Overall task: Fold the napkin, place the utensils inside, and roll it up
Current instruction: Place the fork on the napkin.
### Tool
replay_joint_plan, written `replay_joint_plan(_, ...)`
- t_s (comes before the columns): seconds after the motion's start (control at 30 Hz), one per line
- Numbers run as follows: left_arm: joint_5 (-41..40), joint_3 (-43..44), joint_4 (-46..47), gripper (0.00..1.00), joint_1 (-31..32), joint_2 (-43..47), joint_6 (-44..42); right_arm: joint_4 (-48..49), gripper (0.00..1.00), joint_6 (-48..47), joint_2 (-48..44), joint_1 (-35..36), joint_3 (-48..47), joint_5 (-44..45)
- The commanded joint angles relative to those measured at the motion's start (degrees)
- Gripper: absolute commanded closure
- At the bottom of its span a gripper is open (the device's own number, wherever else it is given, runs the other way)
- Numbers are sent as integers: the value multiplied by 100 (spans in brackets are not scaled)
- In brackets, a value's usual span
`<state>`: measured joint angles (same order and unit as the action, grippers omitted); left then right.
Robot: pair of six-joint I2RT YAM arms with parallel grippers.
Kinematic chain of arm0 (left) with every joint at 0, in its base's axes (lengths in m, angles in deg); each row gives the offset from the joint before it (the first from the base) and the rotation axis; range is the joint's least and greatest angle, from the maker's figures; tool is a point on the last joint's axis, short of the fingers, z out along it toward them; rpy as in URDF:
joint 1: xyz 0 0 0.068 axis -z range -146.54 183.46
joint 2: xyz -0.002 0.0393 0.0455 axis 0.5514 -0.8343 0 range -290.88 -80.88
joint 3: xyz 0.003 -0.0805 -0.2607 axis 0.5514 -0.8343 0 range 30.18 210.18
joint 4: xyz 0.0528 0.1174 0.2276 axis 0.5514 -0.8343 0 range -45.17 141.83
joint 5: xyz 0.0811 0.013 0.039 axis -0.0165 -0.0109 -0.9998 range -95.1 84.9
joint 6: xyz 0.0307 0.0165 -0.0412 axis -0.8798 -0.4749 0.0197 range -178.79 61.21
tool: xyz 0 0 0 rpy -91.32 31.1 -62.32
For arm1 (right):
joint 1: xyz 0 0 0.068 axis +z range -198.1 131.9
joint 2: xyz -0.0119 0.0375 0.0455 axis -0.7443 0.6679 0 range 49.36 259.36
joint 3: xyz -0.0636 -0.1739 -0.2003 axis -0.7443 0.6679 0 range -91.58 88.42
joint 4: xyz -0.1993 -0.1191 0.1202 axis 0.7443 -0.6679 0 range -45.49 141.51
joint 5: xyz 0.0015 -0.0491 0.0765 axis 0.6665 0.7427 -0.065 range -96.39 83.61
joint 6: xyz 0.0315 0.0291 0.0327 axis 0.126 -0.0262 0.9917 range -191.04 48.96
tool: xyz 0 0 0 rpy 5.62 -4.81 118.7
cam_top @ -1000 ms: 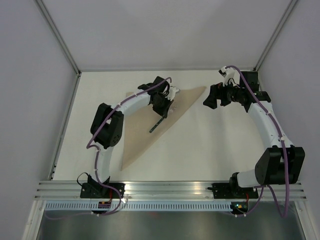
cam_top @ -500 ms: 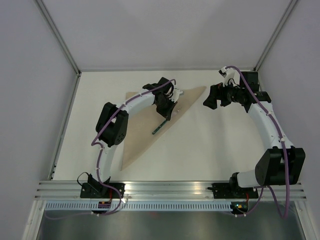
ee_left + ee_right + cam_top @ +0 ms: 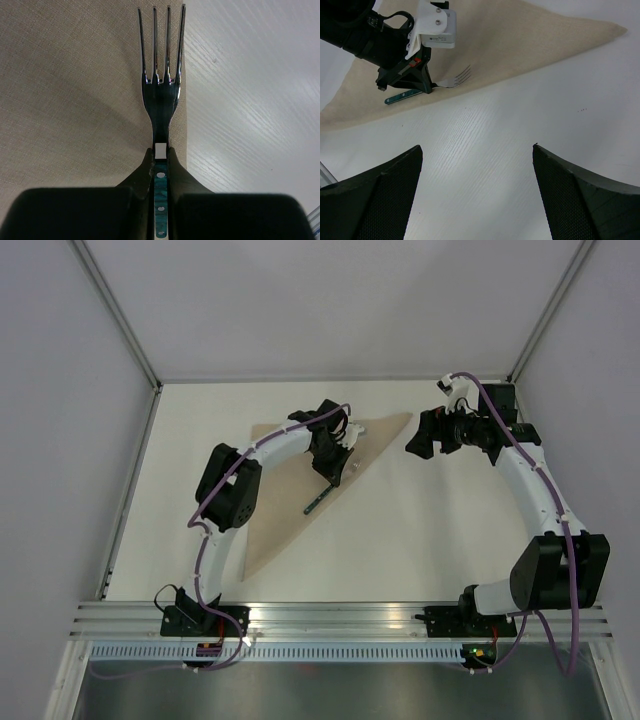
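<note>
Noting napkin (image 3: 280, 508) folded to a triangle, near tip toward bench (image 3: 400, 530) near-left corner, long edge slanting up to far middle. Gripping fork (image 3: 161, 100) near its neck in closed left pincer (image 3: 160, 155) right on that slanted edge, outer tine over bare bench: could land half off cloth if let go here, then slide out during rolling. Leaving right pincer (image 3: 475, 150) wide open and empty farther off, toward far-right corner beside napkin's far tip; might snag or drag cloth if swung in low.

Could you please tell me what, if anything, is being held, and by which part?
The left end effector grips the fork by the front of its teal handle, just behind the neck; the open right end effector holds nothing.
</note>
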<state>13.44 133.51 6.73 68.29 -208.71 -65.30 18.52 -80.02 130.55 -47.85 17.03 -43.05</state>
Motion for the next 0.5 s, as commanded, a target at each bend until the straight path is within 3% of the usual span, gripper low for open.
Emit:
replay_joint_plan(0.0,114,108,-157,98,33,-75,299,109,5,124,20,10,38,-78)
replay_joint_plan(0.47,132,170,-148,98,42,-286,404,153,5,106,55,10,117,-104)
